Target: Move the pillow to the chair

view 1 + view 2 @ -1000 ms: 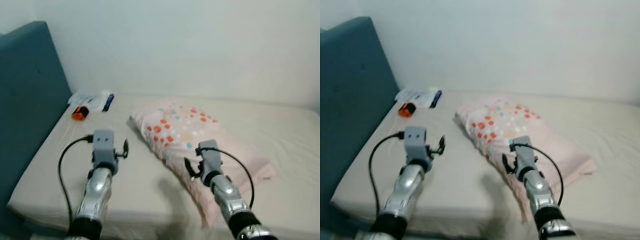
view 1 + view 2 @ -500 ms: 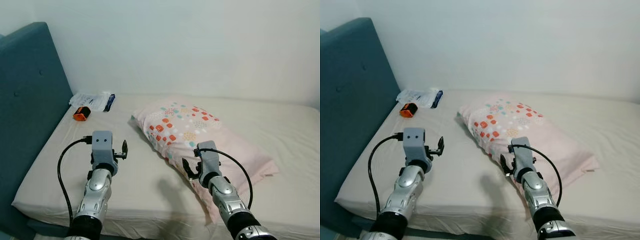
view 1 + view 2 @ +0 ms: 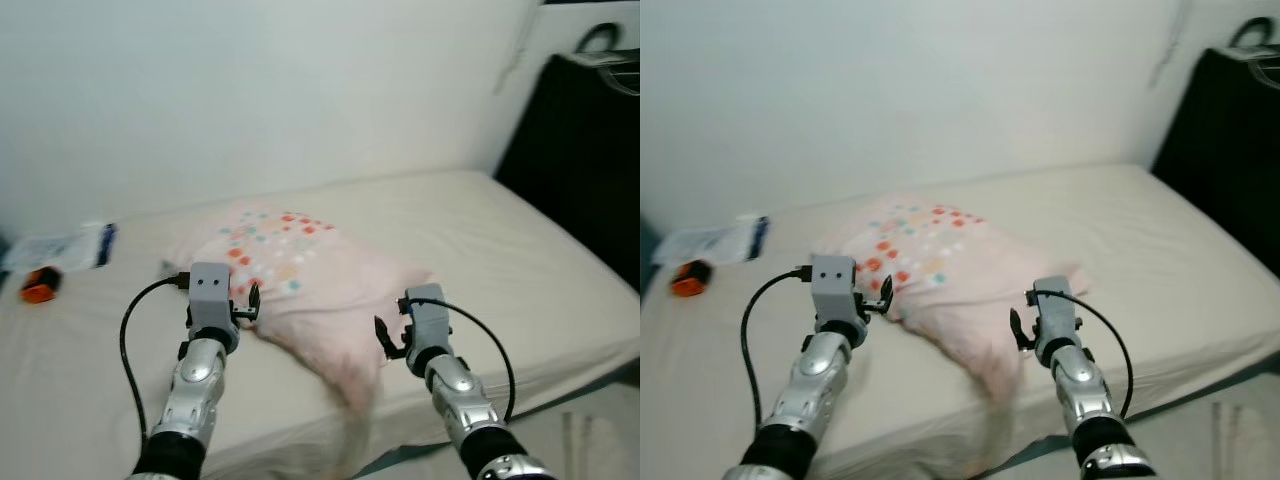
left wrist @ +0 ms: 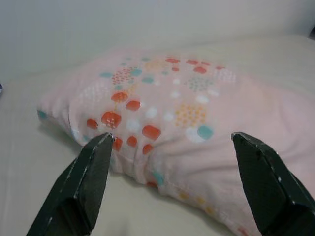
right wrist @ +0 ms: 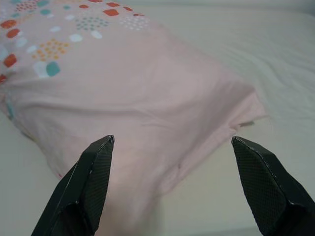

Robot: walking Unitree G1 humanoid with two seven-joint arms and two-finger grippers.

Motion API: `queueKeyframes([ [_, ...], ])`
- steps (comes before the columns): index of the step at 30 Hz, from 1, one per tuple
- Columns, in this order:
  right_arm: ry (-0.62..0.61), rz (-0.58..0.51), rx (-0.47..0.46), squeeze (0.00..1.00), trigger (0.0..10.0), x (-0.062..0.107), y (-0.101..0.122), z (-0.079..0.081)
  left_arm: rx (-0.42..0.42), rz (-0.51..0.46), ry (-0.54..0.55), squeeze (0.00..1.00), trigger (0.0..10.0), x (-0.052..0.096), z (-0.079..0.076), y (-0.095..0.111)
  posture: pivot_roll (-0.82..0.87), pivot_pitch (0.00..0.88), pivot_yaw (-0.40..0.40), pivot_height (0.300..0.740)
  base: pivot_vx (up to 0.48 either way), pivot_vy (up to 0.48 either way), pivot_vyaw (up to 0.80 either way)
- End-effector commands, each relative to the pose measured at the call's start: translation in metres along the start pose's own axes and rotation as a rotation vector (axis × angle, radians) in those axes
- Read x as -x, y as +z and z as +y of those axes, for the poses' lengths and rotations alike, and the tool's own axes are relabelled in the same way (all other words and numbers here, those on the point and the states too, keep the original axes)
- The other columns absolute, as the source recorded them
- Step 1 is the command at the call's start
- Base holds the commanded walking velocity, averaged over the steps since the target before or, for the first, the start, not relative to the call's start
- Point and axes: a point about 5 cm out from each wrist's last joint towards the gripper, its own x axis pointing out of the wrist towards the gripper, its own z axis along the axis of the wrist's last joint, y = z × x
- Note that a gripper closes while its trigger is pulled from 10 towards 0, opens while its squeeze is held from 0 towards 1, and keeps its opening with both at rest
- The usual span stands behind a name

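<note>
- While both silver arms reach forward over the near edge of the bed (image 3: 520, 300), the left claw (image 3: 250, 300) hangs wide open and empty just before the pillow's near left edge, its fingers (image 4: 83, 182) spread either side of the spotted corner in the left wrist view.
- Over on the right, the right claw (image 3: 385, 338) is likewise spread wide and holds nothing, hovering just off the pillow's near right end; its fingers (image 5: 88, 182) frame the plain pink part in the right wrist view.
- Between and just beyond the two claws lies the pillow (image 3: 310, 275), flat on the bed, pink with red, orange and teal spots.
- Its long axis runs slantwise, from the spotted end at far left to the plain end at near right.
- Farther left on the bed are an orange object (image 3: 36, 285) and a white packet (image 3: 60, 246).
- A black object (image 3: 585, 160) stands beyond the bed's right side, against the white wall (image 3: 280, 90).
</note>
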Motion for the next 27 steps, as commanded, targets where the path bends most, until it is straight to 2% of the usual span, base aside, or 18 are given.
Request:
queueKeyframes([
  [1, 0.015, -0.041, 0.075, 0.00, 10.0, 0.001, 0.002, 0.007, -0.063, 0.162, -0.013, 0.00, 10.0, 0.007, 0.007, -0.030, -0.10, 0.000, -0.001, 0.740, 0.000, 0.000, 0.00],
  [2, 0.012, -0.072, 0.130, 0.00, 10.0, 0.004, 0.002, 0.007, -0.087, 0.225, -0.033, 0.00, 10.0, 0.012, 0.008, -0.042, -0.10, 0.000, -0.001, 0.740, 0.000, 0.000, 0.00],
  [3, 0.012, -0.072, 0.130, 0.00, 10.0, 0.004, 0.002, 0.007, -0.087, 0.225, -0.033, 0.00, 10.0, 0.012, 0.008, -0.042, -0.10, 0.000, -0.001, 0.740, 0.000, 0.000, 0.00],
  [4, 0.002, -0.099, 0.146, 0.00, 10.0, 0.009, -0.001, 0.005, -0.119, 0.271, -0.060, 0.00, 10.0, 0.018, 0.009, -0.053, -0.10, 0.000, 0.001, 0.740, 0.000, 0.000, 0.00],
  [9, -0.027, -0.072, 0.100, 0.00, 10.0, 0.014, -0.008, 0.000, -0.089, 0.263, -0.037, 0.00, 10.0, 0.021, 0.011, -0.055, -0.10, 0.000, 0.004, 0.740, 0.000, 0.000, 0.00],
  [11, -0.027, -0.072, 0.100, 0.00, 10.0, 0.014, -0.008, 0.000, -0.089, 0.263, -0.037, 0.00, 10.0, 0.021, 0.011, -0.055, -0.10, 0.000, 0.004, 0.740, 0.000, 0.000, 0.00],
  [14, -0.037, -0.063, 0.071, 0.00, 10.0, 0.016, -0.011, -0.001, -0.037, 0.235, 0.003, 0.00, 10.0, 0.019, 0.012, -0.049, -0.11, 0.003, 0.005, 0.740, 0.000, 0.000, 0.00],
  [18, -0.032, -0.069, 0.080, 0.00, 10.0, 0.016, -0.010, 0.000, -0.036, 0.233, 0.001, 0.00, 10.0, 0.018, 0.011, -0.048, -0.11, 0.003, 0.005, 0.740, 0.000, 0.000, 0.00],
  [21, -0.030, -0.109, 0.112, 0.00, 10.0, 0.014, -0.003, 0.001, -0.036, 0.215, 0.023, 0.00, 10.0, 0.016, 0.011, -0.045, -0.11, 0.007, 0.005, 0.740, 0.000, 0.000, 0.00],
  [25, -0.066, -0.165, 0.105, 0.00, 10.0, 0.013, 0.007, -0.002, -0.013, 0.191, 0.054, 0.00, 10.0, 0.015, 0.012, -0.040, -0.11, 0.013, 0.007, 0.740, 0.000, 0.000, 0.00],
  [27, -0.087, -0.182, 0.031, 0.00, 10.0, 0.008, 0.014, -0.003, -0.001, 0.157, 0.070, 0.00, 10.0, 0.012, 0.013, -0.032, -0.09, 0.038, 0.009, 0.740, 0.000, 0.000, 0.00],
])
